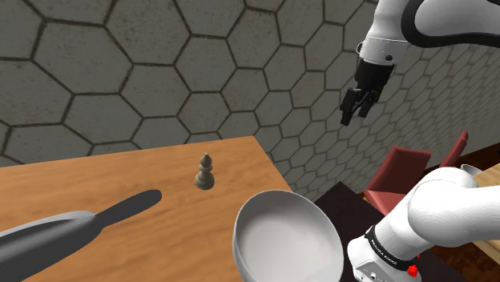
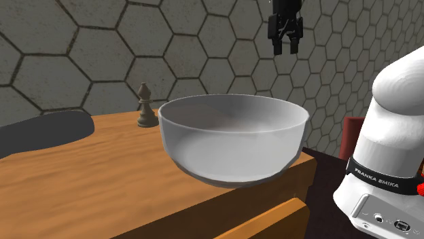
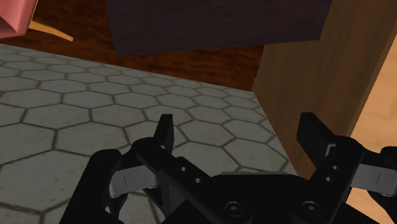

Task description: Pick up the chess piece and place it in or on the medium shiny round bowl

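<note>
Pale shiny bowl point(image 1: 284, 236) nearest, at wooden table point(image 1: 120, 188) edge, dark grey utensil alongside, chess piece point(image 1: 205, 173) upright further back, well apart from bowl, gripper point(image 1: 354, 114) high in air past table edge, fingers spread wide, holding nothing, hex-tiled wall point(image 1: 160, 72) behind

End effector point(image 1: 353, 114) is up high, fingertips pointing down and canted slightly toward the shoulder view's left. Fingers point(image 3: 164, 132) are spread wide with nothing between them. In the second exterior view the hand hangs from the top edge, tips down. Arm point(image 1: 437, 210): a fat white lower link sits at the shoulder view's lower right, with a black band and a red mark near its foot. The upper link point(image 1: 437, 20) crosses the top right corner and drops through the dark wrist point(image 1: 373, 76) into the hand.
</note>
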`<state>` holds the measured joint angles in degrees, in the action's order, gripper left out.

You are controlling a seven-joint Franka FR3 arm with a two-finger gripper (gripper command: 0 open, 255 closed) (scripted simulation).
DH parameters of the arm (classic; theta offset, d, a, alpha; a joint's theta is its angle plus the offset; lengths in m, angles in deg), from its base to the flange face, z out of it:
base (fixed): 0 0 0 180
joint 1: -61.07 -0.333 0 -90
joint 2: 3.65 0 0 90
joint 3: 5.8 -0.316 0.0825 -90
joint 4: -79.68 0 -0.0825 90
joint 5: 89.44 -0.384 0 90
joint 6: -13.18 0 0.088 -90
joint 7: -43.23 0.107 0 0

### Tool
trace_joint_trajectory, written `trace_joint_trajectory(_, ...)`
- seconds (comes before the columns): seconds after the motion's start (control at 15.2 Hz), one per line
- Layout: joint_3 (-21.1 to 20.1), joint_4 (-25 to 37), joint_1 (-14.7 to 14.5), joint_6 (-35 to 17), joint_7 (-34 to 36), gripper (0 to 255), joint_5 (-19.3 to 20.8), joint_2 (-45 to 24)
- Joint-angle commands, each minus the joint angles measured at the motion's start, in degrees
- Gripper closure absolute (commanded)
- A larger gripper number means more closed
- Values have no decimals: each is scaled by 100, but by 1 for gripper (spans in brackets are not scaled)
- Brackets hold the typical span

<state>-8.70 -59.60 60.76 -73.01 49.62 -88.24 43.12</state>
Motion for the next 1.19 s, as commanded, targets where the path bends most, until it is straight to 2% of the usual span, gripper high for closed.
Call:
trace_joint_trajectory(0.0,0,0,0,0,0,0,0,0)
trace_joint_trajectory(0.59,-1110,490,-354,-616,1126,0,-653,-999)
trace_joint_trajectory(1.12,-2064,1360,-488,-1103,2156,0,-781,-2254)
